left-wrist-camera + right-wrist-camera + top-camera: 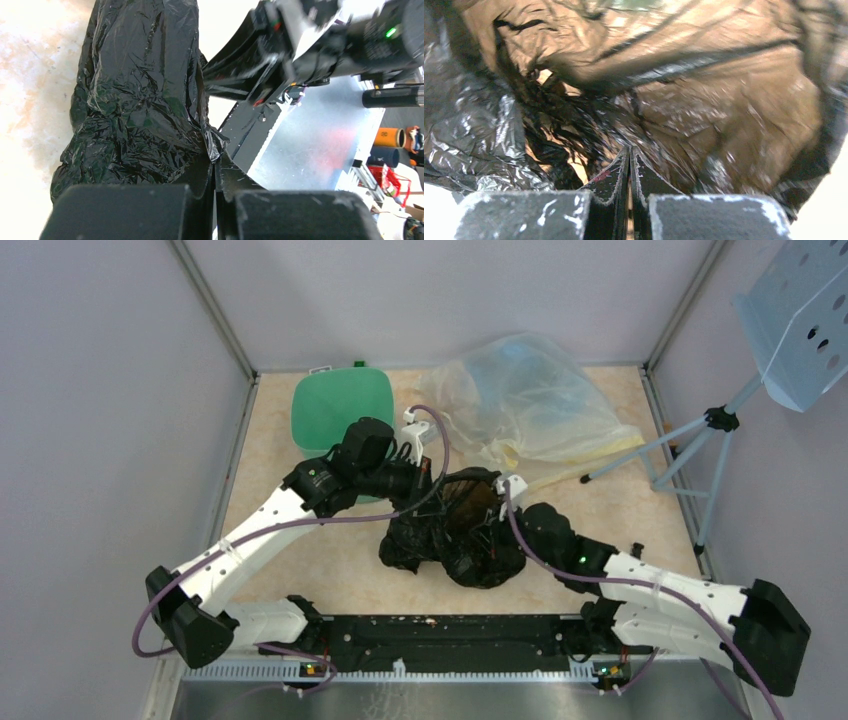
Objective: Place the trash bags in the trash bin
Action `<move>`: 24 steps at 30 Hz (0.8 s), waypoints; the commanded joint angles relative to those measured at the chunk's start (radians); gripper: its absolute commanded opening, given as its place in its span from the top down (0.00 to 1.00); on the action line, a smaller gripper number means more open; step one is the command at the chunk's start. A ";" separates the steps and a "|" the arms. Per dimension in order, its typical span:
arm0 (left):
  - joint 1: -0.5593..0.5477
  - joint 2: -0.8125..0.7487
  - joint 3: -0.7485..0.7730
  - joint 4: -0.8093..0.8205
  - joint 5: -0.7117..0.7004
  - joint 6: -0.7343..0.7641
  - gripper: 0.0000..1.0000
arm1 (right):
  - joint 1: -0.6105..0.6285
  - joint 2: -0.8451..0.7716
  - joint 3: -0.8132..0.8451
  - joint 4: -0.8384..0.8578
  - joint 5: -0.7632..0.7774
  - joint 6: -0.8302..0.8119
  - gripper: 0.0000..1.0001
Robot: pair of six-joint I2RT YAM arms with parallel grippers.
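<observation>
The black trash bag point(455, 540) hangs crumpled between both arms over the middle of the table. My left gripper point(432, 490) is shut on a pinch of its upper left edge, and the film point(135, 100) sticks out of the closed tips point(215, 155). From the right, my right gripper point(488, 525) has pushed into the bag. Its jaws point(630, 150) are shut, and folds of the thin brownish-black film point(724, 100) run together at their tips. The mint-green trash bin point(335, 405) stands at the back left, partly behind my left wrist.
A big clear-yellowish plastic bag point(530, 410) lies at the back right, just behind the black one. A tripod point(700, 430) holding a pale blue perforated panel point(800, 320) stands by the right wall. Grey walls close in the table.
</observation>
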 commanded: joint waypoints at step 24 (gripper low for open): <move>0.025 0.052 0.065 0.419 0.393 -0.334 1.00 | 0.082 0.561 -0.151 1.044 -0.201 -0.160 1.00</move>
